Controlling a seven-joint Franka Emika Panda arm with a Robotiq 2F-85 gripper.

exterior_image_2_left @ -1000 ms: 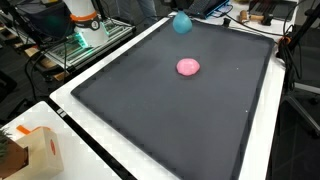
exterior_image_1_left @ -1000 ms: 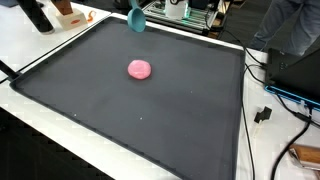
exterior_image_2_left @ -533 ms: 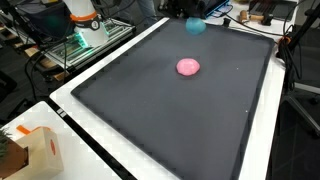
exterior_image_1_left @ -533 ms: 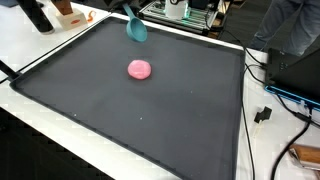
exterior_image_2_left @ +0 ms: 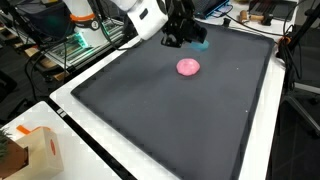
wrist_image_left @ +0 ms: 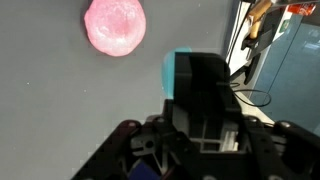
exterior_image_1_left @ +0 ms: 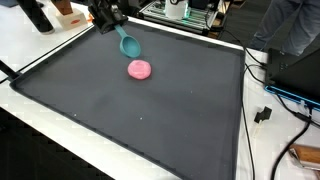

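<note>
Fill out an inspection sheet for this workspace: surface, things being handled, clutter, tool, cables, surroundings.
Surface: black mat lying flat on a white table.
Job's things: teal spoon with its bowl end angled down toward the mat; pink lump resting on the mat, close to the spoon but apart from it.
Clutter: cardboard box on the white table, off the mat.
Grippers: tool appears shut on the spoon's handle, over the mat near one edge.
Cables: black cables run beside the mat's edge; nothing seen on the mat.
Surroundings: bench of electronics behind the table.
</note>
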